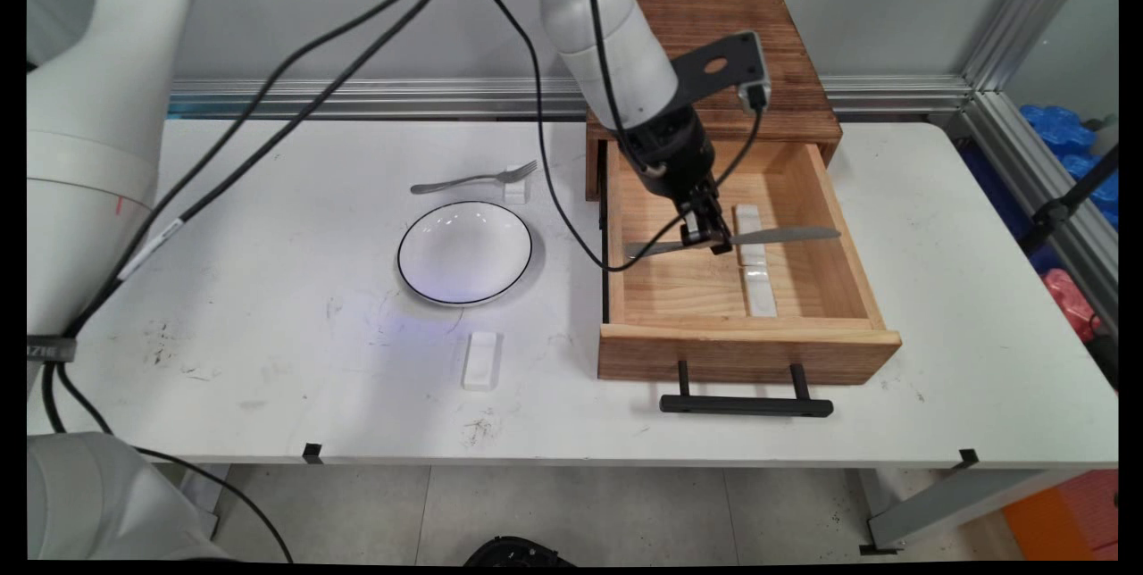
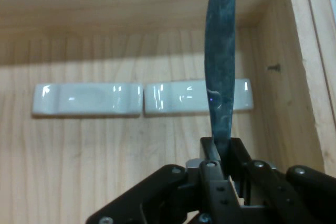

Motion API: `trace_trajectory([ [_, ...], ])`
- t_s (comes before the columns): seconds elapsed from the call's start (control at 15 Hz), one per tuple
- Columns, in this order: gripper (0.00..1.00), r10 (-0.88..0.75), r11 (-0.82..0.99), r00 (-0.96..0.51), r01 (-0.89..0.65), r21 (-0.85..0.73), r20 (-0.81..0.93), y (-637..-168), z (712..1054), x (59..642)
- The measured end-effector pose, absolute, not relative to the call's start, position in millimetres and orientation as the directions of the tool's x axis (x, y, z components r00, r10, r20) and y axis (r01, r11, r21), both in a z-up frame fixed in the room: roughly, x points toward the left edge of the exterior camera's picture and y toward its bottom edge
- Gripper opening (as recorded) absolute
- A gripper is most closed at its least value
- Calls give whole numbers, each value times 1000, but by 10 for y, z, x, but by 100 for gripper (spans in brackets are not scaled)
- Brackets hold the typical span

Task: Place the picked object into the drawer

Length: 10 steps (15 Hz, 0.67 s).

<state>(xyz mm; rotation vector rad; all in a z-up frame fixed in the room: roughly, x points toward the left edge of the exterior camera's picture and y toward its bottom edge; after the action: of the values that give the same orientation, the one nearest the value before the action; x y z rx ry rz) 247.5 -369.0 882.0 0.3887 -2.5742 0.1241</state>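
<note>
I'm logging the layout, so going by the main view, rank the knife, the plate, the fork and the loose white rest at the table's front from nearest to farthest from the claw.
1. Knife: held in the claw, over the open drawer.
2. Plate: left of the drawer.
3. Fork: behind the plate, tines on a small white rest; too close to call against the plate.
4. Loose white rest: in front of the plate.

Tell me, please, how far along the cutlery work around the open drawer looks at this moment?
Done: the wooden drawer is pulled open, and a fork lies propped on a white rest behind the plate. In hand: the gripper is shut on a knife, over two white rests in the drawer. Left: a second table rest in front of the plate is bare.
</note>
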Motion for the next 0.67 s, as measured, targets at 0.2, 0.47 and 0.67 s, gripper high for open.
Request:
trace_trajectory([
  [0.2,0,-242,958,-824,-287,-10,512,-3739,8729,2369],
  [0.47,0,-238,960,-830,-280,-8,504,-3793,8617,2269],
  [0.67,0,-241,960,-833,-281,-5,498,-3820,8542,2220],
])
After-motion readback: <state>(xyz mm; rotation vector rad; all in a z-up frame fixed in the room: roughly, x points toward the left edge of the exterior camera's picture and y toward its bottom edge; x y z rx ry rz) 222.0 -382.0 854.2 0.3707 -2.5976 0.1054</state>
